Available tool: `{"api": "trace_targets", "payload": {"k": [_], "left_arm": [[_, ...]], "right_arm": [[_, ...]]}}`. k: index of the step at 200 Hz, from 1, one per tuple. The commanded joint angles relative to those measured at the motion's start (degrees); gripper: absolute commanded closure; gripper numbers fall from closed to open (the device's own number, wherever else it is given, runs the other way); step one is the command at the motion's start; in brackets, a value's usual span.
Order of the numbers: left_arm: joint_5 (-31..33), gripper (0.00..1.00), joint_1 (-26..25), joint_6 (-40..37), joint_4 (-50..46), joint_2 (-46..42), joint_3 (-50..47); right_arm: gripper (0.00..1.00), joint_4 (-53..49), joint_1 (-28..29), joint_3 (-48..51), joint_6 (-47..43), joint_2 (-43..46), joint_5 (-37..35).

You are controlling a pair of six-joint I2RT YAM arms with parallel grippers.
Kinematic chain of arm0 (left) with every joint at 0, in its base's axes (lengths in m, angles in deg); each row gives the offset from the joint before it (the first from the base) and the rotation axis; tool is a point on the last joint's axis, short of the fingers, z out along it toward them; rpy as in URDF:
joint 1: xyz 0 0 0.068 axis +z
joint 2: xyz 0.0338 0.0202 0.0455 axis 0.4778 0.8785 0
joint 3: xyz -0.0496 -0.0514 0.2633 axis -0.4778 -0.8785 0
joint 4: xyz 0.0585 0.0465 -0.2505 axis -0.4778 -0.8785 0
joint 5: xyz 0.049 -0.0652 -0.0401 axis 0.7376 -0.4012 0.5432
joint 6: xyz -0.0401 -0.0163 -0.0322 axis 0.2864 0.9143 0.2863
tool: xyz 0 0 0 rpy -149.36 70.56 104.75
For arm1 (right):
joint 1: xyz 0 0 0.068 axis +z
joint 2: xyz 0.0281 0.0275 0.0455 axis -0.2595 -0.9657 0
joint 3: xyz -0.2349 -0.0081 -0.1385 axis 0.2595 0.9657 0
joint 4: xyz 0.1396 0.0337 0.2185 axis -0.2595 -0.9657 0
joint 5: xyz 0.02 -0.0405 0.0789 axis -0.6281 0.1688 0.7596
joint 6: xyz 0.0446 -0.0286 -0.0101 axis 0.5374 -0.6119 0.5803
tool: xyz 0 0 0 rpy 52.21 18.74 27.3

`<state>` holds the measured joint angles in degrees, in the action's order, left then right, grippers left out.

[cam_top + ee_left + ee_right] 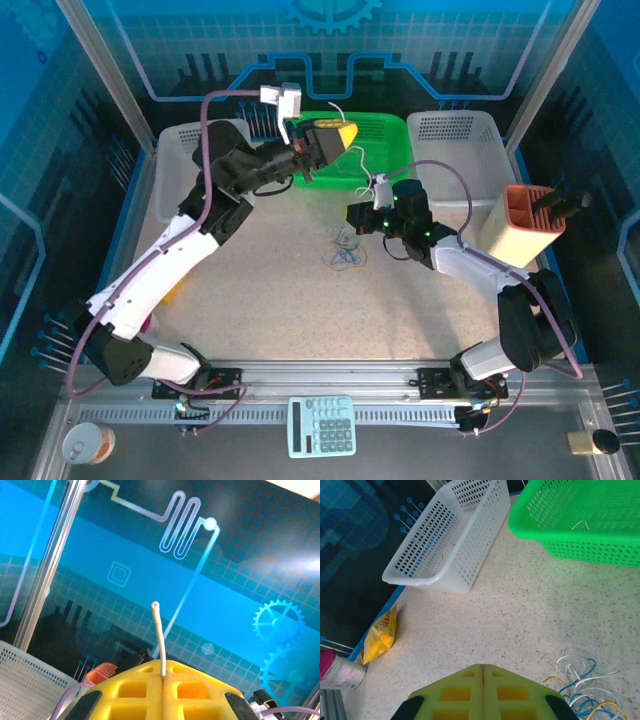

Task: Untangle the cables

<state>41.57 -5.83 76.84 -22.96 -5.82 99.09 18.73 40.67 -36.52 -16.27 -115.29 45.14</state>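
Speckled beige surface [300,300], blue circuit-patterned walls [450,30]; green basket [385,135] far centre, white baskets [455,135] either side. Cables [347,252] lie tangled mid-surface, just beside the closed right gripper [352,215]. The left gripper [340,135], above the green basket, pinches one whitish cable [159,640].

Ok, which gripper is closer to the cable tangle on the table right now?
Right. The right gripper sits just beyond the cable tangle, jaws shut on nothing. The left gripper is farther back, over the green basket, pinching a whitish cable.
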Motion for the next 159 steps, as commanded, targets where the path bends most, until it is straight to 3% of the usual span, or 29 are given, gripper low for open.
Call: {"api": "trace_targets", "payload": {"k": [1,56,67,87,102,159], "left_arm": [[1.3,1.0,-0.4,-0.7,0.5,-1.0,1.9],[1.9,1.0,-0.3,-3.2,-1.4,-1.6,2.1],[2.6,1.0,-0.3,-3.8,-2.1,-1.7,2.2],[3.3,1.0,-0.3,-4.8,-2.9,-1.9,2.0],[3.5,1.0,-0.1,-5.1,-3.2,-2.0,2.1],[3.2,1.0,0.1,-4.9,-4.0,-2.1,2.9]], "right_arm": [[0.98,1.5,0.8,2.1,-0.3,0.2,0.2],[0.97,-2.7,0.8,5.2,-2.7,5.3,-1.4],[0.88,-4.2,0.8,6.0,-3.4,7.2,-2.1],[0.53,-8.7,0.8,7.7,-5.3,11.6,-4.8],[0.39,-11.5,0.8,9.5,-6.9,15.5,-6.8],[0.23,-14.5,0.9,16.2,-9.3,28.2,-10.9]]}}
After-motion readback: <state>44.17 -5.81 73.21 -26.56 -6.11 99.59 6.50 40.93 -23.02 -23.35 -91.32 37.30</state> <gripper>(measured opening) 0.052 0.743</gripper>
